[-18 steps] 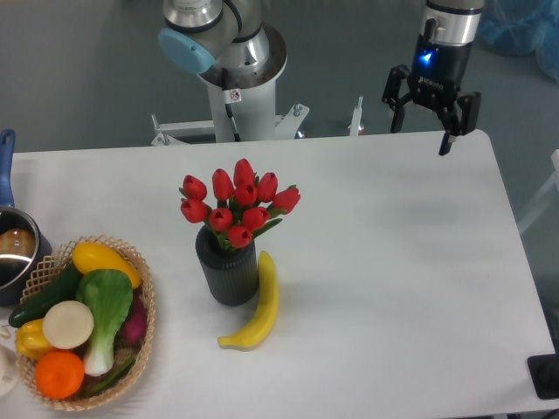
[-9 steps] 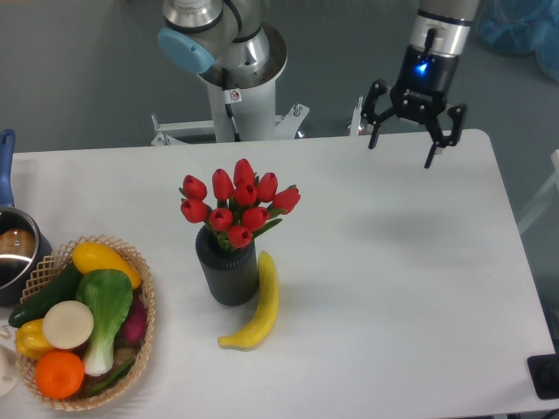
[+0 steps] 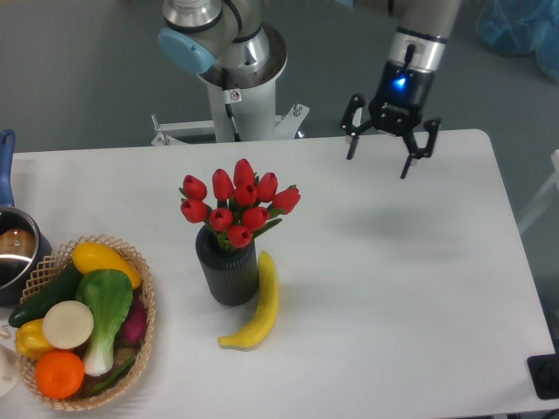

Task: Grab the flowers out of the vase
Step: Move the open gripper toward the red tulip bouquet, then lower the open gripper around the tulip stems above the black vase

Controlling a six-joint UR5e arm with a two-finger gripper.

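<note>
Since a second ago the gripper has travelled leftward along the far edge of the table, from above the far right corner toward the middle, while everything on the table has stayed put. At the left edge sits a metal pot with a blue handle, and just in front of it a wicker basket of vegetables and fruit. Near the centre stands the vase, dark and ribbed, with the flowers (red tulip buds) still upright in its mouth. A banana lies touching the vase's right side. Farther right, well apart from the flowers, the gripper hangs above the table with fingers spread wide, holding nothing.
</note>
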